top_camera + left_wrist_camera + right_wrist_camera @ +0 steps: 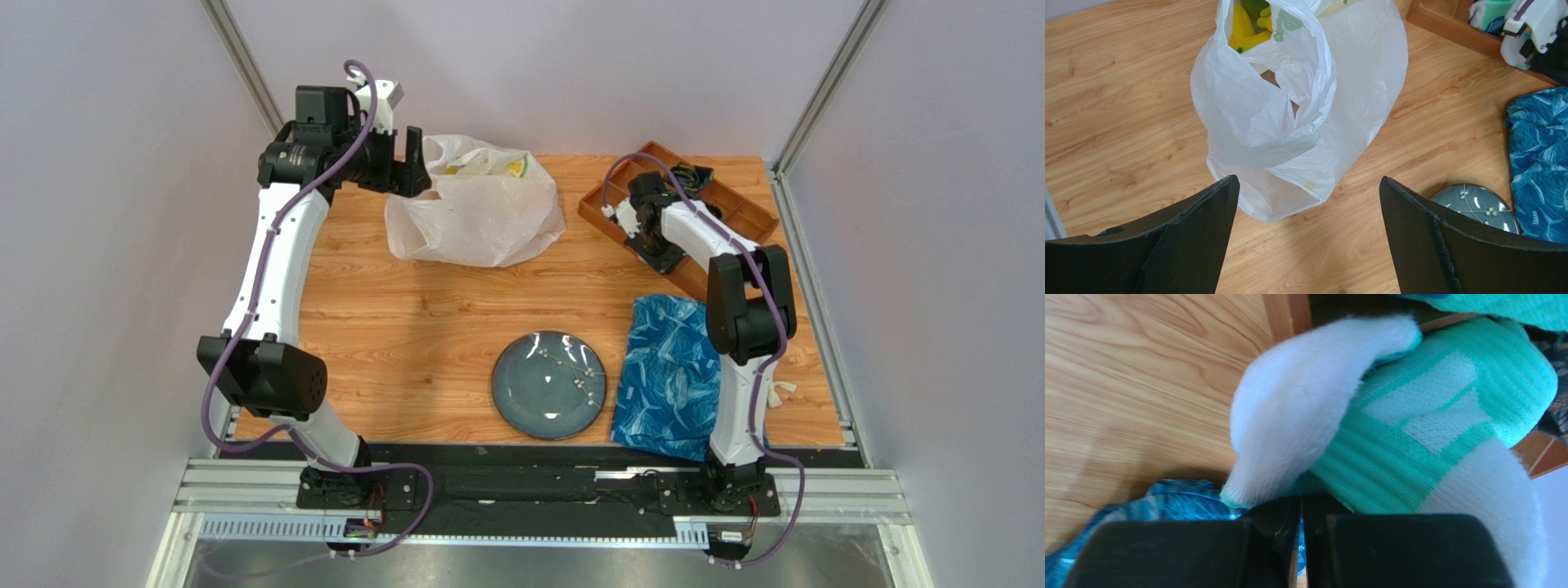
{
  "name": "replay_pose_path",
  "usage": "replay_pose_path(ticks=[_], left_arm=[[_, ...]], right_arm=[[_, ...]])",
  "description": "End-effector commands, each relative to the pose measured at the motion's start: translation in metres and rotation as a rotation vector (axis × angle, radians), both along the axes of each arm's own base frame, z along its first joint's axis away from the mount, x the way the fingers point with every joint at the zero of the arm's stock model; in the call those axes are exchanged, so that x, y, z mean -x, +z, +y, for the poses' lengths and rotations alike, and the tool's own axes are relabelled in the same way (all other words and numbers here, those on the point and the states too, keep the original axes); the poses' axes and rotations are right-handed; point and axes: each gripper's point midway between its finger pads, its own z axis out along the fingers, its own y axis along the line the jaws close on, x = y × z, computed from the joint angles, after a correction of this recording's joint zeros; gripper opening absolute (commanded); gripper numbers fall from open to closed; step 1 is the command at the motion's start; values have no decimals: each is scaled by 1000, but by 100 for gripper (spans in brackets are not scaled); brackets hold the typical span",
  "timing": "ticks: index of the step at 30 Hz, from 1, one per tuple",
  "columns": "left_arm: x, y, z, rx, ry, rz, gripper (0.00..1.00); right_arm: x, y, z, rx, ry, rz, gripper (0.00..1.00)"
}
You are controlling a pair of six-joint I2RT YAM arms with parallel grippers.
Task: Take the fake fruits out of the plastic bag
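The plastic bag (1290,122) lies slumped on the wooden surface (417,331) at the far left-centre, its mouth crumpled and partly open. Inside the mouth, the fake fruits (1244,30) show as yellow pieces with a green piece beside them; the rest of the contents is hidden by the film. The left gripper (1309,184) hangs at the left end of the bag, jaws spread wide and holding nothing.

The wooden tray (740,211) sits at the far right. It holds a dark item in its far compartment, too small to identify. The right gripper (1301,508) is over the tray's near-left end, jaws pressed together with the edge of a teal-and-white sock (1425,416) caught at their tips.

A dark round plate (550,384) rests near the front edge, just beside a blue patterned cloth (669,368).
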Motion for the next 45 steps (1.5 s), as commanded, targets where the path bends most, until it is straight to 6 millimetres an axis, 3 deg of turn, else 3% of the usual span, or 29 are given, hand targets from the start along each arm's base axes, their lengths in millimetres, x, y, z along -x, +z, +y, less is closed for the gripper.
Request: replay_pose_path(ticks=[1, 2, 6, 10, 15, 18, 22, 26, 28, 31, 32, 34, 36, 37, 38, 39, 40, 42, 44, 45], left_arm=[[-14, 5, 6, -46, 4, -48, 95], [-18, 12, 8, -56, 11, -67, 95], [-43, 5, 27, -167, 64, -82, 97], [-55, 8, 26, -221, 4, -127, 98], [-48, 12, 2, -163, -142, -120, 95], [-41, 8, 7, -203, -131, -108, 91], [-45, -4, 13, -310, -155, -120, 82], [-47, -14, 5, -349, -239, -132, 76], [-48, -17, 3, -356, -268, -138, 57], [-52, -17, -1, -354, -294, -152, 19], [-53, -16, -1, -347, -285, -151, 0], [-55, -9, -1, -330, -265, -166, 0], [-50, 6, -6, -223, -221, -147, 0], [-48, 12, 2, -154, -182, -127, 0], [-39, 19, -7, -11, -153, -79, 0], [-36, 14, -7, 34, -135, -55, 0], [-24, 30, -5, 61, -117, -82, 0], [-7, 29, -13, 169, -128, -30, 0], [14, 42, -18, 272, -110, -2, 0], [18, 34, -20, 294, -106, 21, 0]], right_arm=[[-23, 49, 18, -150, 67, -142, 18], [-9, 61, 41, -269, 119, -115, 23], [37, 94, 110, -510, 253, -12, 50], [67, 142, 166, -708, 329, 20, 100], [64, 183, 205, -820, 340, -61, 100], [56, 205, 217, -881, 312, -109, 100], [47, 219, 236, -946, 319, -128, 100], [54, 227, 261, -1020, 351, -40, 100], [54, 229, 268, -1037, 351, -38, 100], [57, 236, 285, -1139, 351, 11, 100], [56, 239, 289, -1163, 365, 16, 100], [46, 234, 299, -1167, 382, 0, 98], [44, 241, 316, -1137, 438, -56, 93], [36, 238, 320, -1089, 455, -109, 91], [40, 243, 333, -1069, 492, -140, 89], [39, 242, 338, -1040, 498, -171, 86], [32, 249, 341, -1010, 500, -252, 85], [37, 244, 355, -995, 512, -275, 85], [39, 253, 367, -998, 551, -335, 85], [42, 252, 372, -993, 568, -342, 84]])
